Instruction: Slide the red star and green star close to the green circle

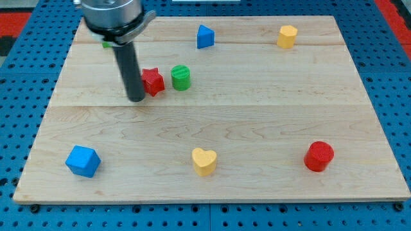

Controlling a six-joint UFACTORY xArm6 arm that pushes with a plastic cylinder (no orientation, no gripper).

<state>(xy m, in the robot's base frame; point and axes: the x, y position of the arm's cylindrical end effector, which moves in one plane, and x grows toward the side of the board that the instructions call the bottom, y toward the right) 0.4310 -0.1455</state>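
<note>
The red star (pixel 153 81) lies on the wooden board at upper left of centre, just left of the green circle (pixel 181 77), a small gap between them. My tip (pixel 136 99) rests on the board against the red star's left side. A sliver of green, the green star (pixel 106 44), shows behind the rod near the view's top left, mostly hidden by the arm.
A blue triangle (pixel 205 36) and a yellow hexagon (pixel 287 36) sit near the view's top. A blue cube (pixel 83 160), a yellow heart (pixel 204 161) and a red cylinder (pixel 318 156) sit near the view's bottom. The wooden board (pixel 257 109) lies on blue pegboard.
</note>
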